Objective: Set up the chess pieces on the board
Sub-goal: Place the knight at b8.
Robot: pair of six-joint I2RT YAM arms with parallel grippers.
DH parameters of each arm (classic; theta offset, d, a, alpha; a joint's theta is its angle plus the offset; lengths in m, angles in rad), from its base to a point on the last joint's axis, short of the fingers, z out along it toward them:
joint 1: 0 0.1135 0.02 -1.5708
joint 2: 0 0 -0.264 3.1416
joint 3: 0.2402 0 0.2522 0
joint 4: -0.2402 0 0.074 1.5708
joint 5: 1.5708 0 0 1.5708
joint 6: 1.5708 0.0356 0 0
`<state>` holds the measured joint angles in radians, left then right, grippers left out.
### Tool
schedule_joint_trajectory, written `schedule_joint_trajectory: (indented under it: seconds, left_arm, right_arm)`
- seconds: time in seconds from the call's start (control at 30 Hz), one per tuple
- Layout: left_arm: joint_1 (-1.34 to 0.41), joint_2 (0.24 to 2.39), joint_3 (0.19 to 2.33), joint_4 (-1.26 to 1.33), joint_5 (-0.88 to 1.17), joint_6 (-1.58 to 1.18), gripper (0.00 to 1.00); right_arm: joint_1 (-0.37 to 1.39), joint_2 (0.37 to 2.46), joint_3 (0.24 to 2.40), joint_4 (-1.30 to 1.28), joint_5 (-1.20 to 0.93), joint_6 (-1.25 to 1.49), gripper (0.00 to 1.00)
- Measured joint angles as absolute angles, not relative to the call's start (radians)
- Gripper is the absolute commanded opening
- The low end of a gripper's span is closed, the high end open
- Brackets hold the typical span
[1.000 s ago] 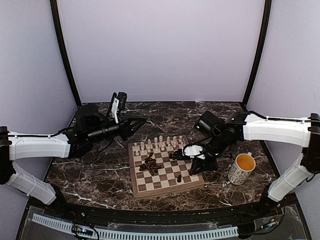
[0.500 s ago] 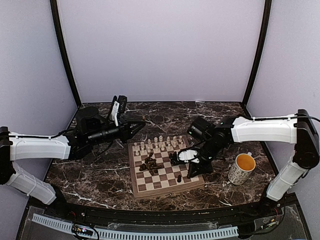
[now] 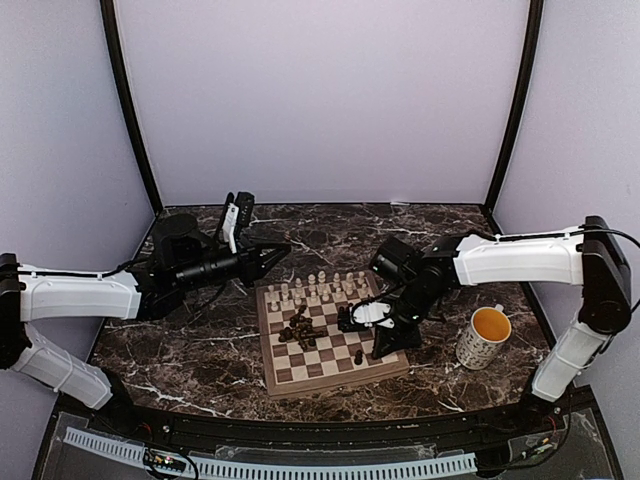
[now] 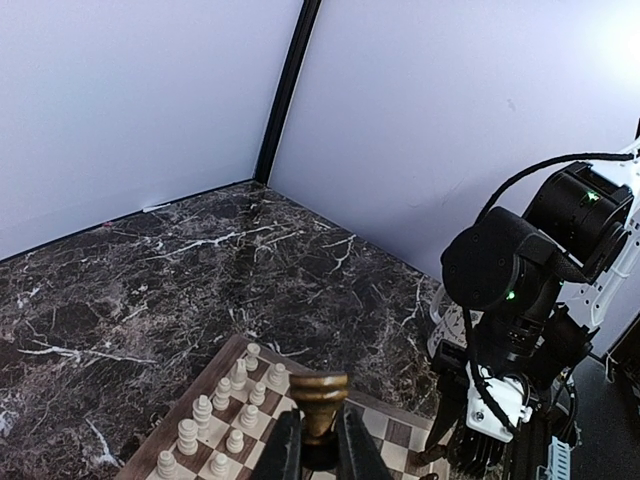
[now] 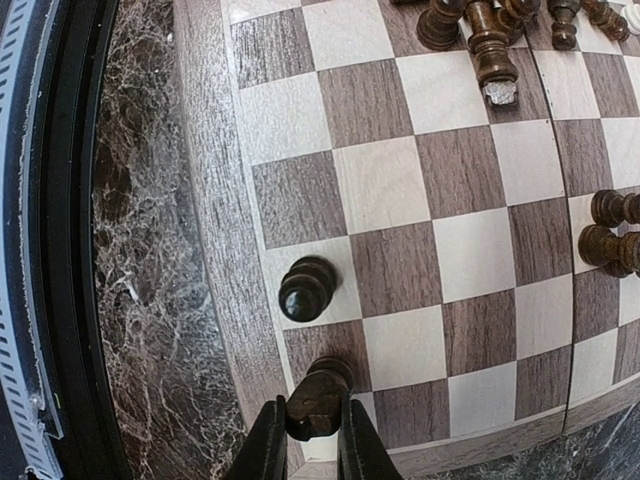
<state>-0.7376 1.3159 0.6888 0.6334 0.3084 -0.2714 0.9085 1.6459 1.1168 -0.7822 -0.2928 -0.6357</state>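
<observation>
By board (image 5: 215,250) edge, right hand (image 5: 308,422) (holding piece (image 5: 320,385))

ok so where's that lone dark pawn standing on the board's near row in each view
Top external: the dark pawn stands on the near row, right of the board's centre.
Left wrist: not in it.
Right wrist: the dark pawn is lower left of centre, on a light square beside the border.
Shared landmark: the board, seen in all three.

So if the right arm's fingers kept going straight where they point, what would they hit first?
Most likely the board: the right fingers point down at an edge square, so the dark piece they hold lands there, beside the standing pawn.
</observation>
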Motion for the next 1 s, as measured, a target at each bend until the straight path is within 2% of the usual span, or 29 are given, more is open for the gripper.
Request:
schedule_joint_trajectory:
  seconds: [0.5,0.8,1.0]
  left_arm:
    - [-0.738,1.316,0.686,0.633,0.307,-0.268,0.08]
    - [-0.738,1.322,0.686,0.633,0.31,-0.268,0.08]
    - [-0.738,1.324,0.686,0.62,0.318,-0.267,0.08]
  right_arm:
    - [0.91,1.669,1.118,-0.782,-0.3,-0.639,0.18]
    - [0.916,1.676,1.123,-0.782,-0.303,-0.639,0.35]
    - [0.916,1.657,1.156,-0.811,-0.296,-0.649,0.38]
